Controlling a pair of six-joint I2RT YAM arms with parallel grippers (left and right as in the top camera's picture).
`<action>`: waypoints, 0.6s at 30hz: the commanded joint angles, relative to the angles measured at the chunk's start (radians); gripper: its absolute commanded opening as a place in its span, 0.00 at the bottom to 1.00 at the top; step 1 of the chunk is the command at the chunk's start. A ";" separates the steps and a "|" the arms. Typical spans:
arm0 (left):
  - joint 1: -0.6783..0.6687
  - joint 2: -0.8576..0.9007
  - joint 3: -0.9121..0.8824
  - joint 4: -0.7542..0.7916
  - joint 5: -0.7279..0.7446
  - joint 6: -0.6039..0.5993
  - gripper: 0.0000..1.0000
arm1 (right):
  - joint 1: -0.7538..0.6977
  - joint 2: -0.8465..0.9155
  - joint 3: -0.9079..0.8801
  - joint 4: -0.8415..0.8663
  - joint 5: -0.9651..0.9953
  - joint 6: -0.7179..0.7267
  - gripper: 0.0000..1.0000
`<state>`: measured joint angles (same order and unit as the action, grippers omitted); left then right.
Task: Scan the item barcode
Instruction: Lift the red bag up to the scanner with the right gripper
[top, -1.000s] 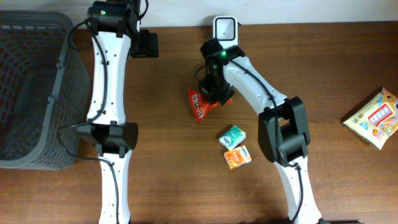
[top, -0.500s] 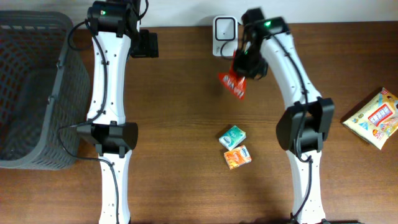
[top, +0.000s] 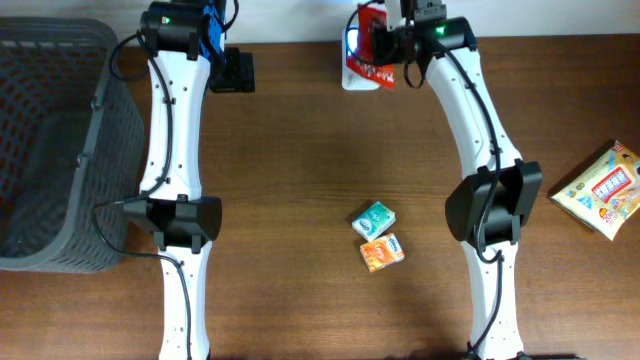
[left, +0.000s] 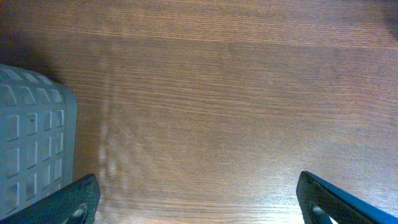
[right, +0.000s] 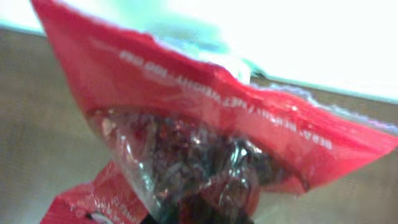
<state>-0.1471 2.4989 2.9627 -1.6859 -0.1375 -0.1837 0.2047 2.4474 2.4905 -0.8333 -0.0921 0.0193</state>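
Note:
A red snack bag (top: 372, 55) hangs at the back edge of the table, with my right gripper (top: 398, 40) shut on it. The bag is held right in front of the white scanner (top: 347, 62), which glows blue and is mostly hidden behind it. In the right wrist view the red bag (right: 205, 118) with its clear window fills the frame and hides my fingers. My left gripper (top: 236, 70) hovers near the back left, open and holding nothing; its fingertips (left: 74, 202) frame bare wood.
A grey mesh basket (top: 50, 150) stands at the left, and its corner (left: 31, 143) shows in the left wrist view. A green box (top: 374, 218) and an orange box (top: 382, 252) lie mid-table. A yellow snack bag (top: 600, 190) lies at the right edge.
My right arm has lifted the red bag from the table's middle and carried it back up to the scanner. The left arm has not moved.

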 joint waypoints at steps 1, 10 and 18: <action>0.006 0.022 -0.004 0.001 0.007 -0.005 0.99 | 0.004 -0.003 -0.083 0.147 0.026 -0.016 0.04; 0.006 0.022 -0.004 0.001 0.007 -0.005 0.99 | 0.005 -0.003 -0.243 0.341 0.025 0.041 0.04; 0.006 0.022 -0.004 0.001 0.007 -0.005 0.99 | 0.005 -0.017 -0.159 0.327 0.026 0.042 0.04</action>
<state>-0.1471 2.4989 2.9627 -1.6859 -0.1375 -0.1837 0.2047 2.4496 2.2593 -0.4980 -0.0750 0.0521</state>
